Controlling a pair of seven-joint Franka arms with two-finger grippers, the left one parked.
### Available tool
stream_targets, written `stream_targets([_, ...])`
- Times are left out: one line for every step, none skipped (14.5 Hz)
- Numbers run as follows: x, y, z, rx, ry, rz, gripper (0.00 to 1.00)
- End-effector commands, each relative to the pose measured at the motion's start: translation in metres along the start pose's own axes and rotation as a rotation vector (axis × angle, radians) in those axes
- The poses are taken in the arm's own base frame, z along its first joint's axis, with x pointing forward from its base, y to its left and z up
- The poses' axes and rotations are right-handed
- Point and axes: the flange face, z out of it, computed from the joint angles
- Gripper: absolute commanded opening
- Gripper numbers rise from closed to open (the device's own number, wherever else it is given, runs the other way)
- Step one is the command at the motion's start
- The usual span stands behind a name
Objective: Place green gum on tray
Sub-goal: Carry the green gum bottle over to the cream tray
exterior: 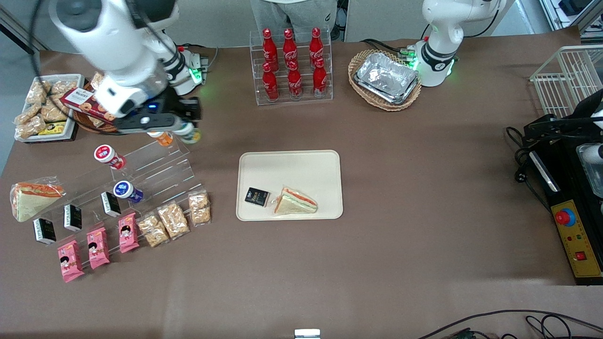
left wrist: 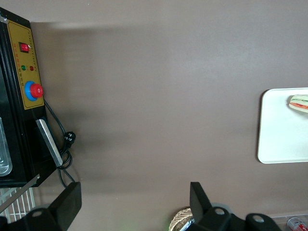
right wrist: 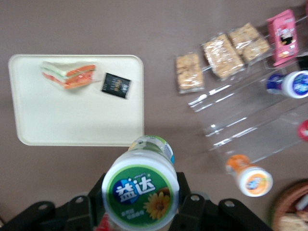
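The green gum (right wrist: 141, 189) is gripped snugly in the closed gripper (exterior: 187, 133) above the acrylic display steps (exterior: 155, 172); it's best carried level over to the cream tray (exterior: 292, 167) and set down on bare surface, clear of the sandwich (exterior: 296, 201).

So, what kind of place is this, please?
Probably a robotics lab staged as a snack counter. Cola bottles stand in a clear rack, snack packs lie on clear steps, and a control box has a red stop button. The gripper holds the green gum near the tray.
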Motion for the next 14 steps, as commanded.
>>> stream_targets([0.013,-0.054,0.040,0.026,-0.002,0.134,0.20])
stream_targets([0.015,-0.062,0.061,0.025,-0.002,0.158,0.20])
stream_targets([0.014,-0.071,0.083,0.029,0.003,0.175,0.20])
stream_targets([0.012,-0.076,0.107,0.031,0.006,0.197,0.20])
stream_targets([0.012,-0.078,0.131,0.034,0.011,0.233,0.20])
stream_targets([0.005,-0.090,0.156,0.034,0.007,0.260,0.20])
stream_targets([-0.001,-0.100,0.179,0.037,0.012,0.283,0.20])
stream_targets([-0.009,-0.107,0.201,0.041,0.018,0.301,0.20])
stream_targets([-0.014,-0.110,0.220,0.047,0.027,0.303,0.20])
stream_targets([-0.017,-0.106,0.238,0.052,0.035,0.305,0.20])
stream_targets([-0.021,-0.104,0.254,0.061,0.046,0.306,0.20])
stream_targets([-0.025,-0.100,0.270,0.064,0.053,0.306,0.20])
stream_targets([-0.031,-0.100,0.284,0.068,0.059,0.299,0.20])
stream_targets([-0.035,-0.098,0.298,0.071,0.066,0.297,0.20])
